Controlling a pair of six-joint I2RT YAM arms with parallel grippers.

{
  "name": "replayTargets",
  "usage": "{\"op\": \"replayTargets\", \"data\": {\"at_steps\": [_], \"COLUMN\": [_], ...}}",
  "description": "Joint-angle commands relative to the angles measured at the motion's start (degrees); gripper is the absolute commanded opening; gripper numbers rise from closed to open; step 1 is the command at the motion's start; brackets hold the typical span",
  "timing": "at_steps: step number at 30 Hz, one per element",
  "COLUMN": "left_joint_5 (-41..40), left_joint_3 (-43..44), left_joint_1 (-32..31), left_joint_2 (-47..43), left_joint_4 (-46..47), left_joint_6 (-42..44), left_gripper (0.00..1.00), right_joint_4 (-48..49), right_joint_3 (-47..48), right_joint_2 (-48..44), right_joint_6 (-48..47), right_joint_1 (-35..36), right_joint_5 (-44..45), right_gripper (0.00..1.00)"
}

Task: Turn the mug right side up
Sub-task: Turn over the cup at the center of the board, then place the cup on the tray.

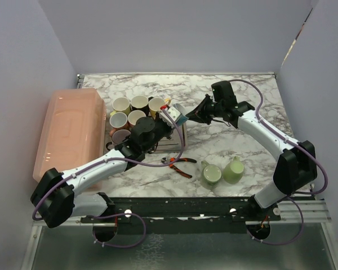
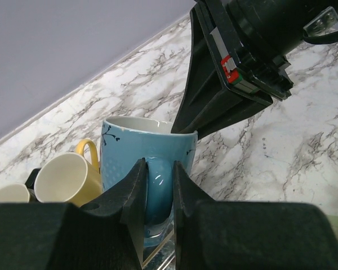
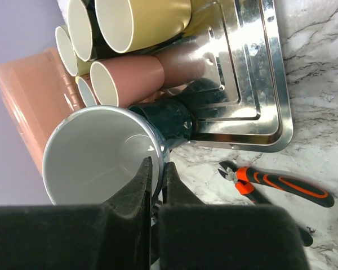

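Observation:
The blue mug (image 2: 143, 147) with a white inside stands mouth up over the metal tray's (image 3: 273, 95) right part; it also shows in the top view (image 1: 178, 115). My left gripper (image 2: 158, 185) is shut on its handle from the near side. My right gripper (image 3: 156, 174) is shut on its rim (image 3: 158, 147), one finger inside and one outside, and shows as a black wedge in the left wrist view (image 2: 214, 95). In the top view the two grippers meet at the mug, left (image 1: 168, 119) and right (image 1: 190, 117).
Several cream and pink mugs (image 1: 129, 112) stand on the tray's left part. A pink lidded bin (image 1: 70, 129) stands at the far left. Orange-handled pliers (image 1: 179, 163) lie in front of the tray. Two green mugs (image 1: 222, 171) sit at the near right.

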Motion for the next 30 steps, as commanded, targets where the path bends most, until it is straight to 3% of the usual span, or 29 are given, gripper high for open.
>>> {"op": "replayTargets", "data": {"at_steps": [1, 19, 30], "left_joint_5": [-2.36, -6.50, -10.26], "left_joint_3": [-1.83, -9.09, -12.40], "left_joint_1": [-0.19, -0.19, -0.19], "left_joint_2": [-0.48, 5.44, 7.21], "left_joint_4": [2.93, 2.98, 2.90], "left_joint_6": [-7.99, -21.21, -24.23], "left_gripper": [0.05, 0.10, 0.27], "right_joint_4": [2.35, 12.54, 21.10], "right_joint_3": [0.38, -5.85, -9.52], "right_joint_2": [-3.61, -2.63, -0.78], "right_joint_6": [-5.66, -22.73, -31.03], "right_joint_1": [1.25, 7.68, 10.74], "right_joint_5": [-0.33, 11.02, 12.83], "right_gripper": [0.01, 0.01, 0.01]}}
